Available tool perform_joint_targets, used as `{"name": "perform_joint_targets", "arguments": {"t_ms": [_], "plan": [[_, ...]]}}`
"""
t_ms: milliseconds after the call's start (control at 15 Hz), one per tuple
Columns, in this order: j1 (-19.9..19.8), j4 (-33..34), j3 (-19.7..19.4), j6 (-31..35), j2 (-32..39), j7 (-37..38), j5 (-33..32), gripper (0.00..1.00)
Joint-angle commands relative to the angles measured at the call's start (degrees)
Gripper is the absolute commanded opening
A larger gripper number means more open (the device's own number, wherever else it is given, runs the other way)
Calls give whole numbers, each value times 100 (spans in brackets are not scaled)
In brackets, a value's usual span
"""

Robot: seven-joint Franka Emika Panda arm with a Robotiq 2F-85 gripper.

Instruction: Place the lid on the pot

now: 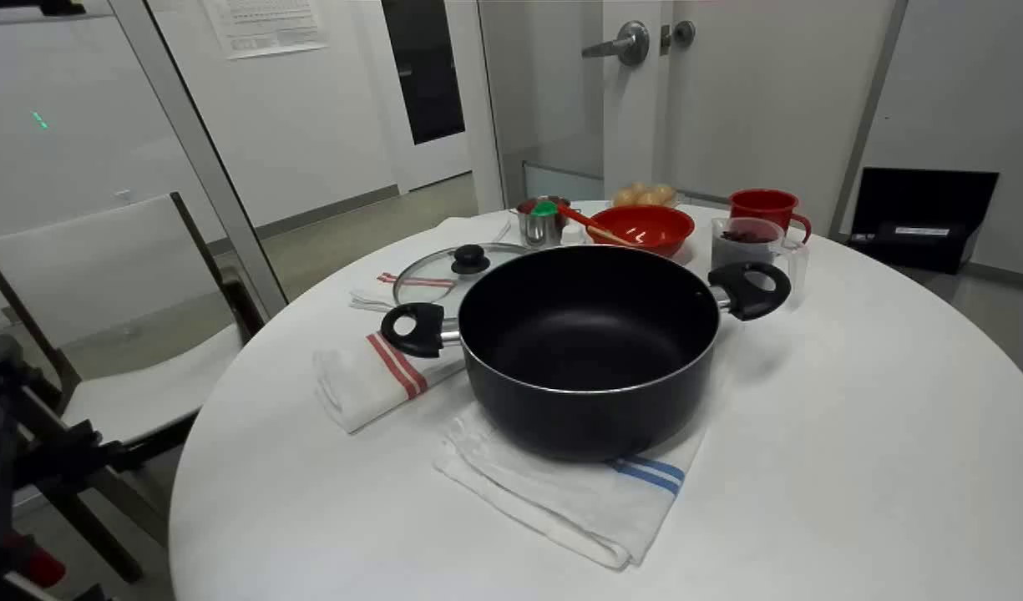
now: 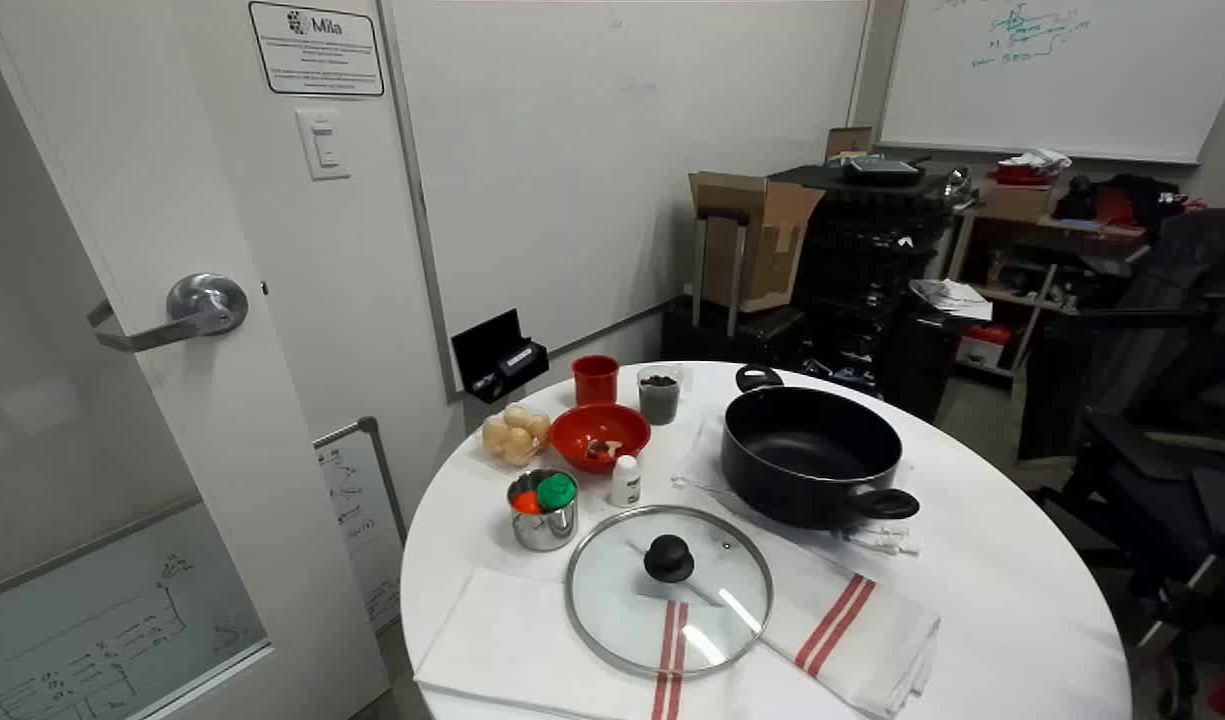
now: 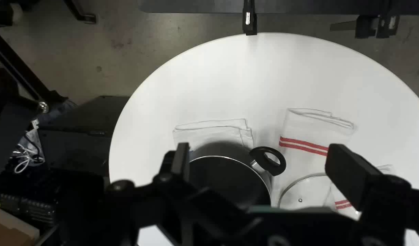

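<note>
White table: lid beside pot; clear cup holds dark bits; fingers apart.

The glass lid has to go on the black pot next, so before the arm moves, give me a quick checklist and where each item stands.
1. Gripper open: ok, its jaws stand wide apart in the wrist view.
2. Gripper at the black knob: not ok, neither exterior view shows it near the glass lid.
3. Black knob facing up: ok in both exterior views.
4. Black pot uncovered: ok, its mouth shows open in both exterior views.
5. Glass lid free of the steel cup: cannot tell, they stand very close.
6. Black pot steady on its folded towel: cannot tell; it sits upright, but whether it might slide does not show.
</note>
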Motion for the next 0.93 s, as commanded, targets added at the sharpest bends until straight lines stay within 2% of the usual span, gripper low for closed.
{"name": "perform_joint_targets", "arguments": {"t_ms": [0,333,533,867], "plan": [[76,15,-61,-31,2,49,-51,100],[76,15,-61,-31,8,49,-51,100],[224,129,-74,156,209,-120,-64,100],[773,617,-167,918,1216,-879,-5,100]]}}
